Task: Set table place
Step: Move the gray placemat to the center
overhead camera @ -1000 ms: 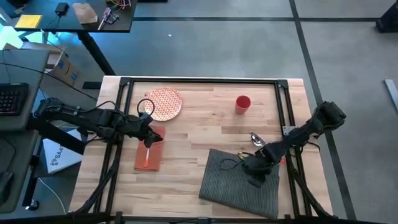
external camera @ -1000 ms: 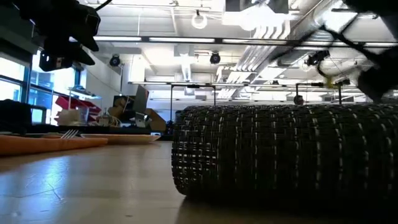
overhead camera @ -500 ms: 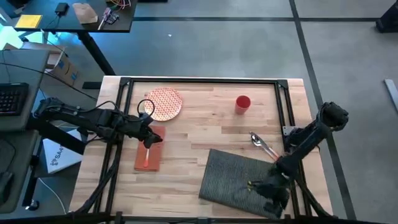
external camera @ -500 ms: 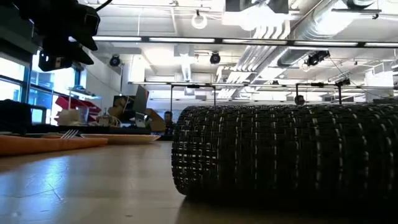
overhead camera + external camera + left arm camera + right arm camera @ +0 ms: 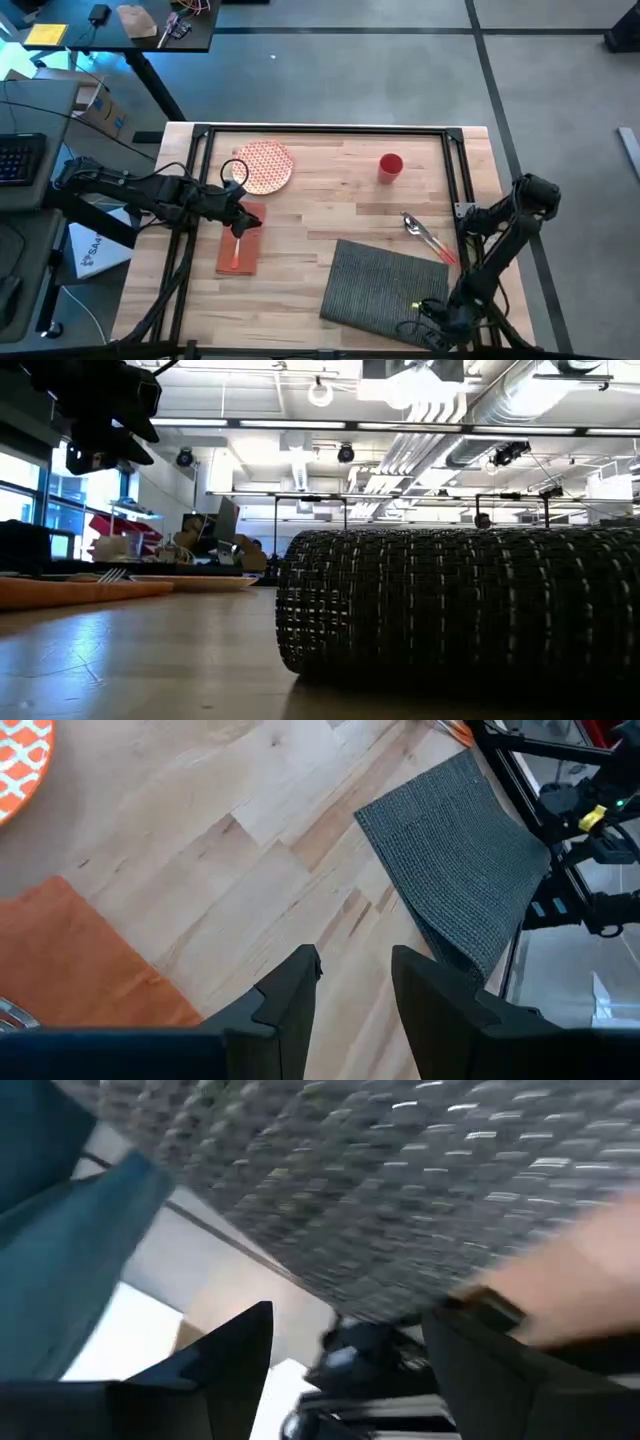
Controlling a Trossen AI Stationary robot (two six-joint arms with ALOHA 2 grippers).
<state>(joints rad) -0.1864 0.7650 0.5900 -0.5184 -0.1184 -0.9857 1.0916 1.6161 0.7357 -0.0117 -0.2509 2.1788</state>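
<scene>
Right end effector (image 5: pixel 432 333) fingers apart, at the placemat's (image 5: pixel 385 292) near corner

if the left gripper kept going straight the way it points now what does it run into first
Probably bare table wood first: the left gripper, fingers open, aims down across the planks toward the grey placemat. Depth is unclear, so it might reach the placemat instead.

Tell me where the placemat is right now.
In the high view the dark grey placemat lies at the table's near right corner, just below the spoon, with the right end effector at its near right edge.
</scene>
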